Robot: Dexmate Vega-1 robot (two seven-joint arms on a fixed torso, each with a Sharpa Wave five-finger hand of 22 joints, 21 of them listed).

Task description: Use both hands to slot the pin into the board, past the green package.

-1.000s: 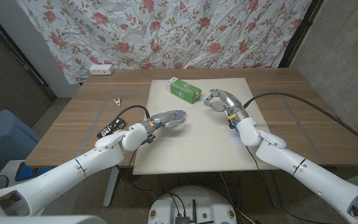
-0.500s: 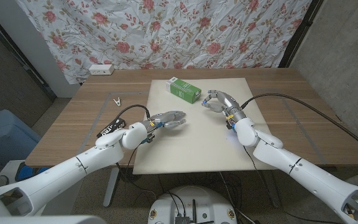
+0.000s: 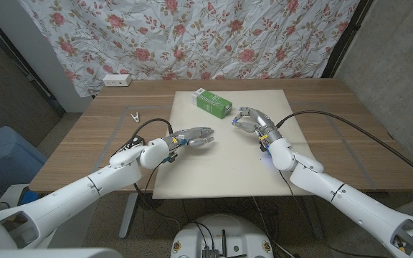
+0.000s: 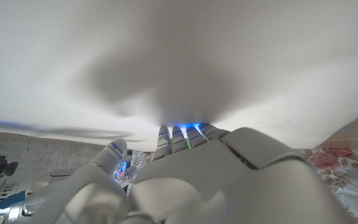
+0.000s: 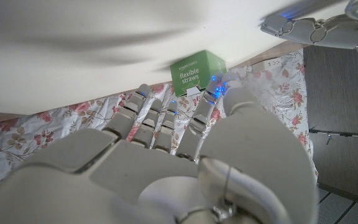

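Pin (image 3: 134,115): a small pale forked piece (taken to be the pin) is seen on bare wood, well to the left of the green package (image 3: 213,102) and untouched. Its long axis runs roughly front to back, slightly slanted; which end leads is too small to tell.

Since a second ago, pin and package are unmoved. The right hand (image 3: 252,119) has been drawn slightly closer to the package, now just right of it, fingers curled in; whether anything is pinched cannot be told. The left hand (image 3: 195,136) is barely shifted, nearer than the package, fingers stretched out and holding nothing.

The package sits on the white board's (image 3: 221,168) far edge, atop a wooden table (image 3: 321,93). Behind it a floral curtain (image 3: 192,36) is hung.
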